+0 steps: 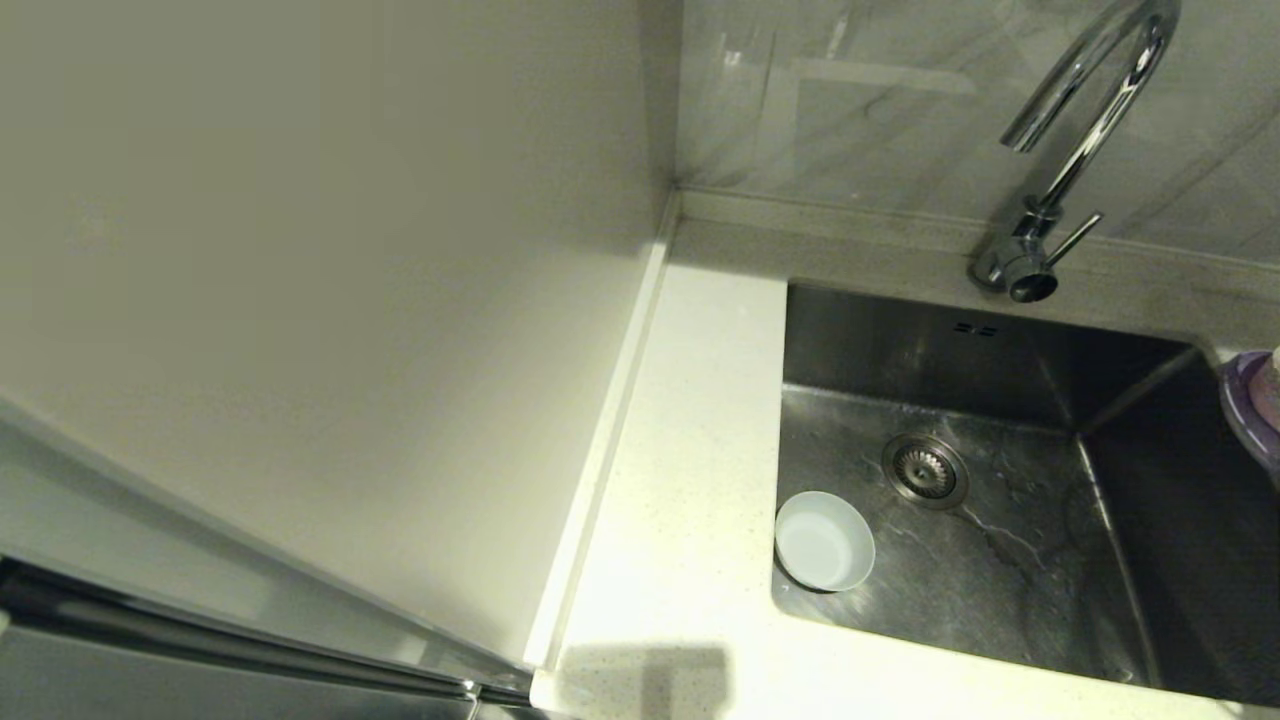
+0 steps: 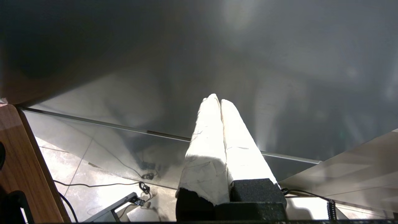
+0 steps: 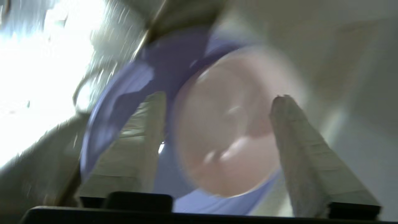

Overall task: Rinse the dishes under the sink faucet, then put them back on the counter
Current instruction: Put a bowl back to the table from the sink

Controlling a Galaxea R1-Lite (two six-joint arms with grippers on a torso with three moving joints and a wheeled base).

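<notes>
Lying tipped in sink (image 1: 1000, 350), bowl (image 1: 824, 541), near drain strainer (image 1: 925, 470)

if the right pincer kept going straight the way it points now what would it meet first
Most likely the small pale pink cup, sitting between the open right pincer fingers on the round lilac plate; depth is unclear.

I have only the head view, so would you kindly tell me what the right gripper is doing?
Observer: The right gripper is open, its fingers either side of the pink cup.
Operator: Is that cup on something?
Observer: It looks to sit on the lilac plate.
Operator: And the left gripper?
Observer: The left gripper is shut and empty, parked low above the floor.
</notes>
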